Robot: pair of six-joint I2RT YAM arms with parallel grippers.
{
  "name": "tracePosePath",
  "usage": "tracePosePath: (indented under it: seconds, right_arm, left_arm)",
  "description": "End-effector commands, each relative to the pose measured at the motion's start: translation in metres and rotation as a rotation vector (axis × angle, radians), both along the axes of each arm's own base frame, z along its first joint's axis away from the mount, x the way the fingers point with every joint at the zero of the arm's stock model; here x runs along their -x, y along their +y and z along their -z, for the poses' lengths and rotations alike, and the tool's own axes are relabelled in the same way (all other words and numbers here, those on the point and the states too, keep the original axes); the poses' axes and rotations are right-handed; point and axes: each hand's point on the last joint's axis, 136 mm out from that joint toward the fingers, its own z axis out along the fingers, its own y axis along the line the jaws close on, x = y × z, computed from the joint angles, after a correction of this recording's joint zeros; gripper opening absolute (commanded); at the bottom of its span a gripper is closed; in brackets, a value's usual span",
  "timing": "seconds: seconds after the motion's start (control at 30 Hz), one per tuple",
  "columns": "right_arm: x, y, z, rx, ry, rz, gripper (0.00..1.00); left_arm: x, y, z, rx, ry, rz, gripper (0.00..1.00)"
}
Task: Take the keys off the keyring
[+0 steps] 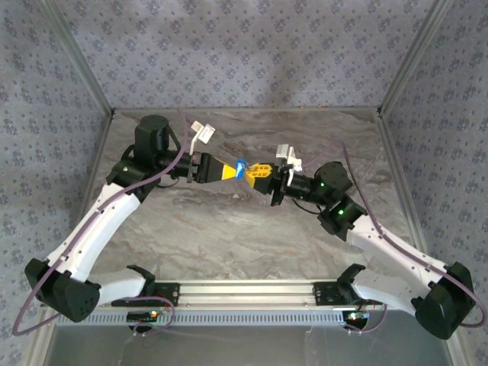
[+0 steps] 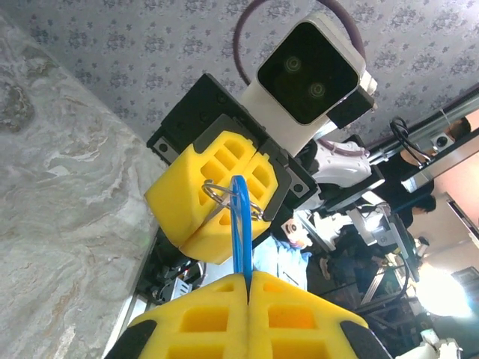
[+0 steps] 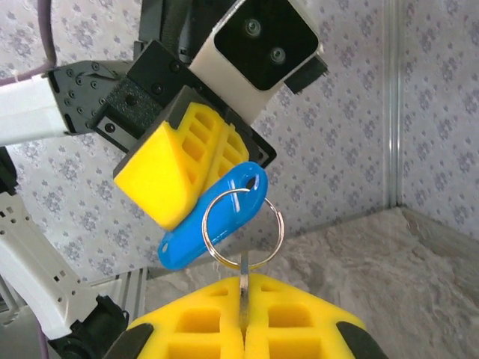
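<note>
The keys (image 1: 241,168) hang in mid-air above the table between my two grippers. My left gripper (image 2: 248,278) is shut on the blue tag (image 2: 241,224), which I see edge-on in the left wrist view. A silvery keyring (image 3: 243,228) passes through the hole of the blue tag (image 3: 213,213). My right gripper (image 3: 243,280) is shut on a thin metal key (image 3: 242,269) hanging from that ring. In the top view the left gripper (image 1: 227,171) and the right gripper (image 1: 258,174) meet tip to tip, angled toward each other.
The marbled table (image 1: 244,229) lies below both arms. Patterned walls (image 1: 244,46) with metal frame posts (image 1: 404,69) enclose the back and sides. The arms' mounting rail (image 1: 244,293) runs along the near edge.
</note>
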Motion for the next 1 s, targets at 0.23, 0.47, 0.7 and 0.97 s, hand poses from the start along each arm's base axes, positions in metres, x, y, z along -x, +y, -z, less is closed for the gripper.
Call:
tracePosePath:
  seconds: [0.23,0.47,0.7,0.97]
  right_arm:
    - [-0.014,-0.024,0.054,0.463,0.279,0.165,0.0]
    - [-0.033,-0.043,0.101,0.812,0.506,0.285,0.0]
    - [-0.045,-0.036,0.122,0.987,0.563,0.281,0.0]
    - [-0.029,-0.007,0.104,0.885,0.54,0.105,0.0]
  left_arm:
    - [-0.015,0.009,0.058,-0.079,0.01,-0.092,0.12]
    - [-0.038,0.024,0.116,-0.221,-0.01,-0.293,0.51]
    - [-0.04,0.038,0.135,-0.275,-0.156,-0.441,0.55]
    - [-0.025,0.041,0.124,-0.22,-0.432,-0.531,0.54]
